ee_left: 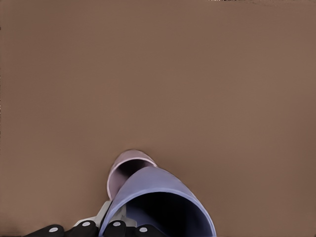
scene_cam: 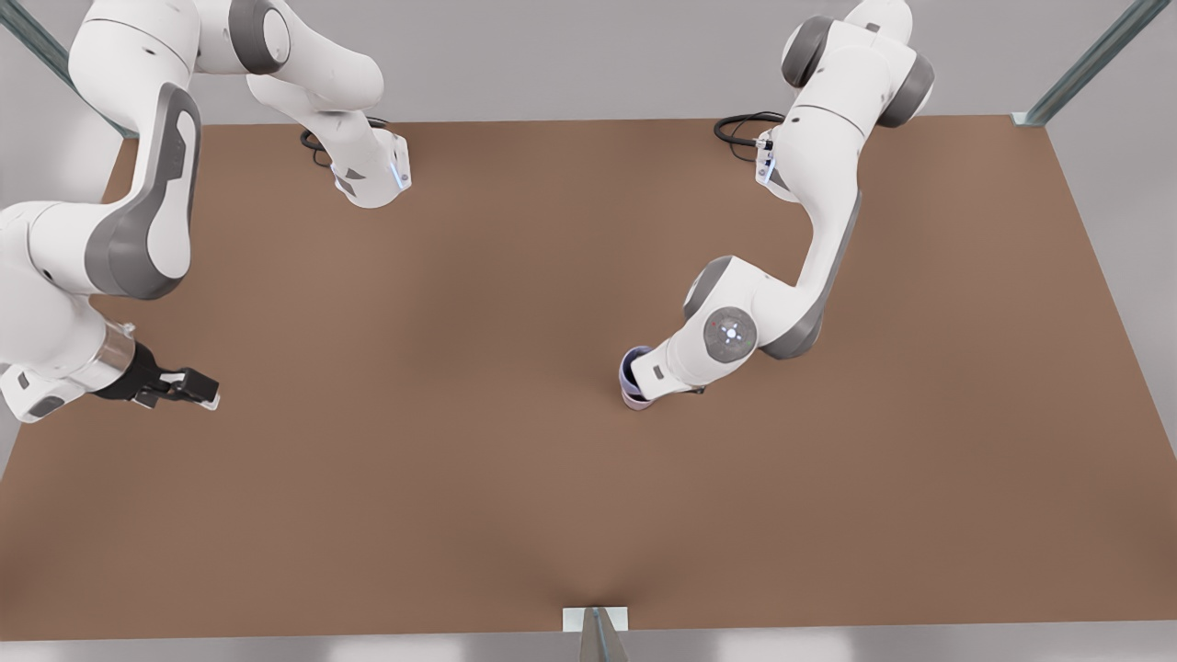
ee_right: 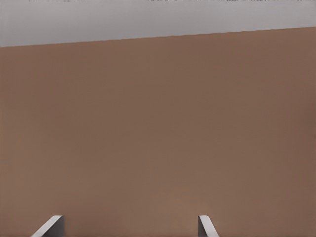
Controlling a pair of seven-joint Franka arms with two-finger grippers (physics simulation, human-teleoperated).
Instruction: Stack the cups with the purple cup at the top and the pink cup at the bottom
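Near the middle of the brown desk (scene_cam: 460, 515), toward the front view's right, the left gripper (scene_cam: 644, 382) sits low over the two cups, its own fingers hidden behind the white wrist, so whether they clamp the cup cannot be told from that side. From the left wrist view the purple cup (ee_left: 160, 202) fills the near foreground, tilted, its dark mouth open toward the camera, with the black gripper body (ee_left: 94, 229) pressed right up against its wall; whether the fingers are closed on it cannot be told. Just behind and touching it stands the pink cup (ee_left: 129, 165), whose rim and dark inside peek out past the purple one. In the front view the purple cup (scene_cam: 633, 363) shows above a sliver of the pink cup (scene_cam: 633, 401) at the desk surface. Well apart, at the front view's left edge, the right gripper (scene_cam: 204, 391) hovers above bare desk and waits, its fingertips (ee_right: 49, 226) spread apart with nothing between them. Black cables (scene_cam: 740, 129) coil near the arm bases at the far edge, away from the cups.
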